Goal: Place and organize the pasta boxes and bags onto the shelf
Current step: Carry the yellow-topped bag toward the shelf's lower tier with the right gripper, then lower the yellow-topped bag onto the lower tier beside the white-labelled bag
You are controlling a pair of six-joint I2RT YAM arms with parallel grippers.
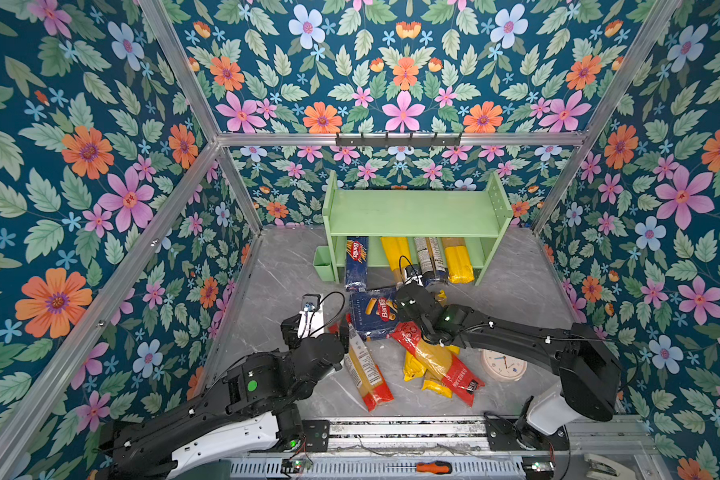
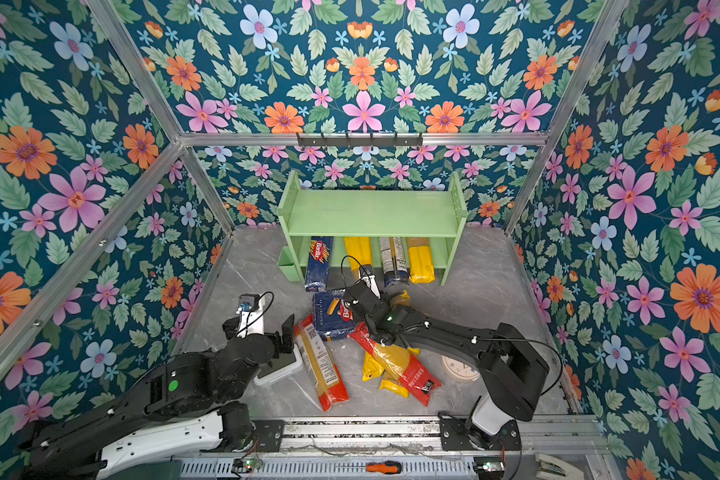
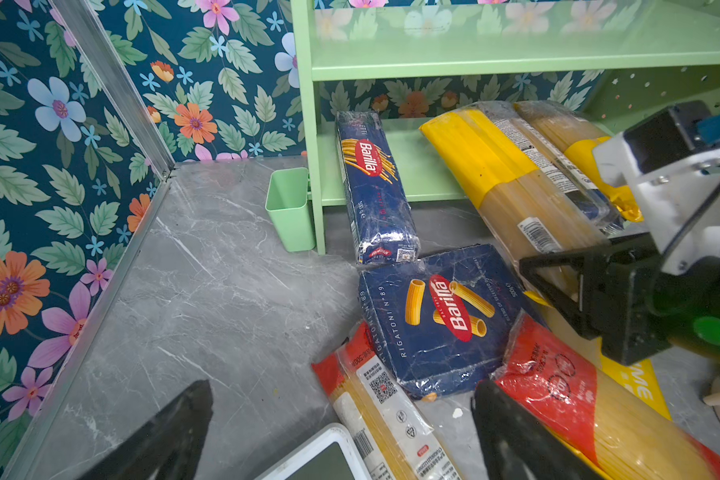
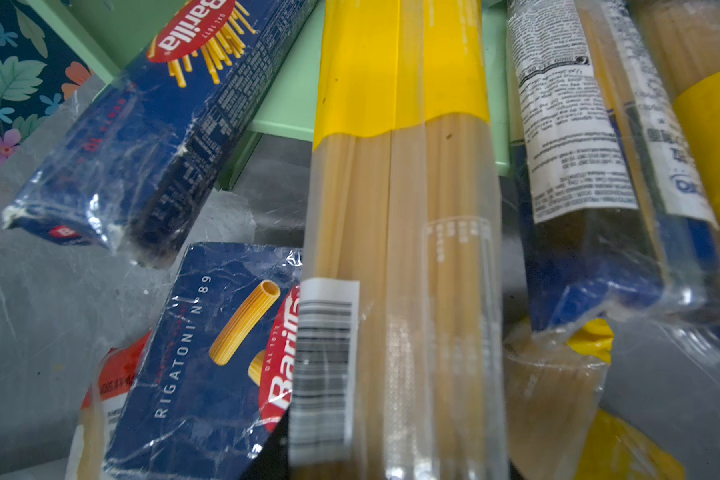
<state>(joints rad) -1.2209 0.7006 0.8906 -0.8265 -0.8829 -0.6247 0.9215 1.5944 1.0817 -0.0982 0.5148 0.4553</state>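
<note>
The right gripper [image 3: 558,282] was closed narrowly on the near end of a yellow-banded spaghetti bag [image 4: 400,187]. The bag's long axis ran straight away from the robot, with its far end resting on the lower tier of the pale green shelf [image 1: 412,212]. The left gripper [image 3: 341,390] hung spread wide and empty. A Barilla rigatoni box [image 1: 375,309] lay flat on the table between the two grippers. The lower tier also held a Barilla spaghetti box [image 1: 357,259] and two more bags. The top tier and the green cup [image 1: 323,262] were empty.
</note>
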